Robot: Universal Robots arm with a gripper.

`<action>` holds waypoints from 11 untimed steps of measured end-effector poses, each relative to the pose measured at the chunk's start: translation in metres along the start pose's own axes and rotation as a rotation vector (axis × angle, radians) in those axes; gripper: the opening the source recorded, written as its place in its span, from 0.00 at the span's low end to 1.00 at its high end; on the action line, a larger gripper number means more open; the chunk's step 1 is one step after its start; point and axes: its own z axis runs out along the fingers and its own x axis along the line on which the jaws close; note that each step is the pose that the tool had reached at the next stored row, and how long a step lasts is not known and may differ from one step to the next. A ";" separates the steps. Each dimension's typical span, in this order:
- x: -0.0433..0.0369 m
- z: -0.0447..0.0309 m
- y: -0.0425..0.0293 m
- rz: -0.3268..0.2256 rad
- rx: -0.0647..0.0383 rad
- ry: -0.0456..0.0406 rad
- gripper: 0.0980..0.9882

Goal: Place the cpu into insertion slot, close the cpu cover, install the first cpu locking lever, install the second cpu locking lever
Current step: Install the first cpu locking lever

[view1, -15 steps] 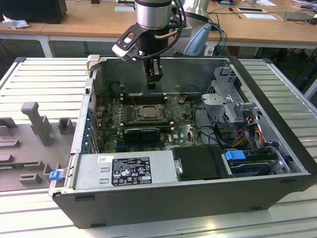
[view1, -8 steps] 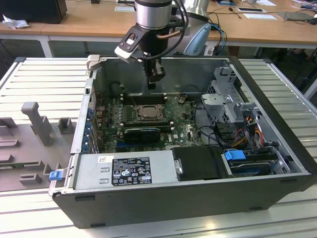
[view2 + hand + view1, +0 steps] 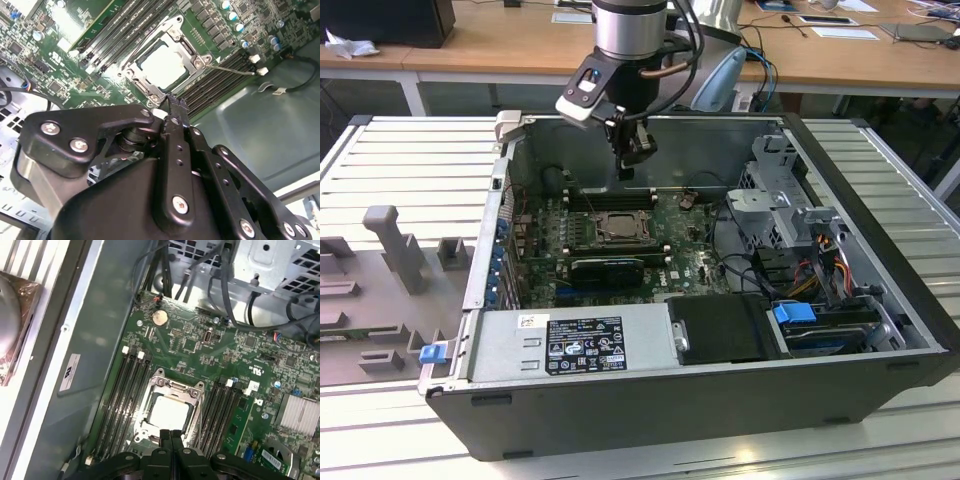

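Observation:
The cpu [image 3: 169, 412] shows its pale silver top inside the insertion slot [image 3: 595, 232] on the green board. It also appears as the cpu [image 3: 162, 65] in the second wrist view. The cpu cover [image 3: 175, 389] lies flat as a grey frame around the chip, also seen as the cpu cover [image 3: 189, 49]. A thin metal locking lever [image 3: 231, 70] sticks out sideways from one socket corner. My gripper [image 3: 626, 172] hangs above the socket's far edge, apart from it. Its fingers [image 3: 165, 440] are shut together with nothing between them, and the gripper [image 3: 172, 102] tip points at the socket's edge.
Black memory slots [image 3: 122, 390] flank the socket on both sides. A black graphics card [image 3: 607, 268] lies in front of it, then the power supply [image 3: 575, 343]. A metal drive cage [image 3: 780, 200] with cables fills the exterior view's right. Grey fixtures [image 3: 395, 245] stand outside the case.

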 end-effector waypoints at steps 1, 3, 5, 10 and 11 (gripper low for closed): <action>0.0000 0.0000 0.0000 -0.014 0.000 0.0005 0.01; 0.0000 0.0000 0.0000 -0.045 0.001 0.0015 0.01; 0.0000 0.0000 0.0000 -0.060 0.001 0.0020 0.01; 0.0000 0.0000 0.0000 -0.089 0.002 0.0030 0.01; 0.0000 0.0000 0.0000 -0.097 0.002 0.0032 0.01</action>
